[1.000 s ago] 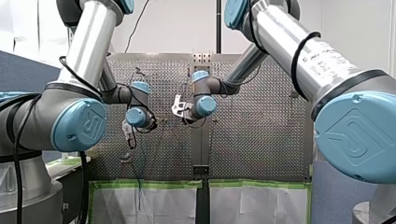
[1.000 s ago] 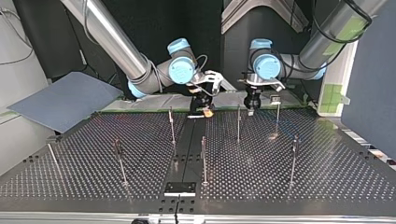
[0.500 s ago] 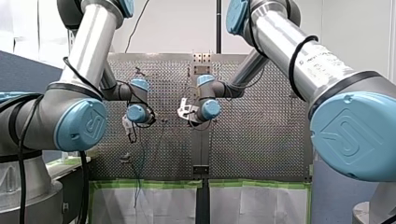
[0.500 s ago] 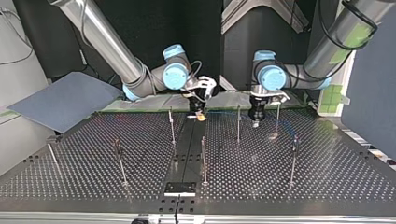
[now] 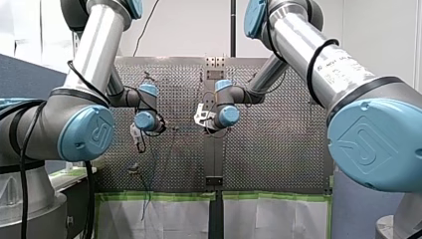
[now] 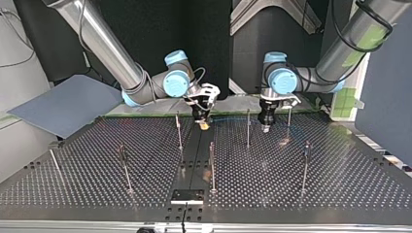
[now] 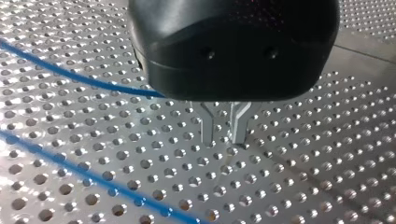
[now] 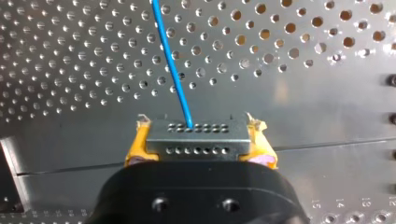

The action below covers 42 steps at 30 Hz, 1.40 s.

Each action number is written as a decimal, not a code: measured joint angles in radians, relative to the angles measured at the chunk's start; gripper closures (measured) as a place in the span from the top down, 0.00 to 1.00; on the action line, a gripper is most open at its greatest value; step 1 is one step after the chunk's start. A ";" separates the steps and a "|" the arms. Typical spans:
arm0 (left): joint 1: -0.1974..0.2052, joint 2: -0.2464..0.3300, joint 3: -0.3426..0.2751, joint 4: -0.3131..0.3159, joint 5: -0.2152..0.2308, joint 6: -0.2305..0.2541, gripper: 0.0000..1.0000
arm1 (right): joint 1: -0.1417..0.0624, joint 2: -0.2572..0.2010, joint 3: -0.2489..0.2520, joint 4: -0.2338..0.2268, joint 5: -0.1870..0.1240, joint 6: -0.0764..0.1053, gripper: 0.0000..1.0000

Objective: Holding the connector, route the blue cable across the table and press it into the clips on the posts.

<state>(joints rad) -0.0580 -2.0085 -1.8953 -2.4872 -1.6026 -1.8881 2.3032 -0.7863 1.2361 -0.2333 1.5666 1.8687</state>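
Note:
My right gripper (image 8: pixel 198 133) is shut with its yellow pads on the grey connector (image 8: pixel 196 145). The blue cable (image 8: pixel 172 60) leaves the connector and runs ahead over the perforated table. In the top view this gripper (image 6: pixel 203 121) hangs low near the table's far middle. The cable (image 6: pixel 231 118) arcs from there toward my left gripper (image 6: pixel 266 127). My left gripper (image 7: pixel 223 140) points down just above the plate, its metal fingers (image 7: pixel 206 131) slightly apart with nothing between them. The cable (image 7: pixel 70 77) passes behind it.
Several thin upright posts stand on the table, among them one (image 6: pixel 178 128) beside my right gripper, one (image 6: pixel 248 128) and another (image 6: pixel 289 124) flanking my left gripper, and one (image 6: pixel 212 165) nearer the camera. A grey sheet (image 6: pixel 68 104) lies at the top view's left.
My right gripper has carried the connector toward the top view's left and a little lower. My left gripper came further out over the plate, then held still.

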 joint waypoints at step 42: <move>-0.183 0.221 -0.126 -0.274 -0.158 0.112 1.00 | -0.030 0.000 0.000 0.009 -0.003 0.001 0.00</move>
<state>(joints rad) -0.2414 -1.7870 -2.0212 -2.7615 -1.7606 -1.7759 2.2731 -0.7864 1.2358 -0.2247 1.5633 1.8701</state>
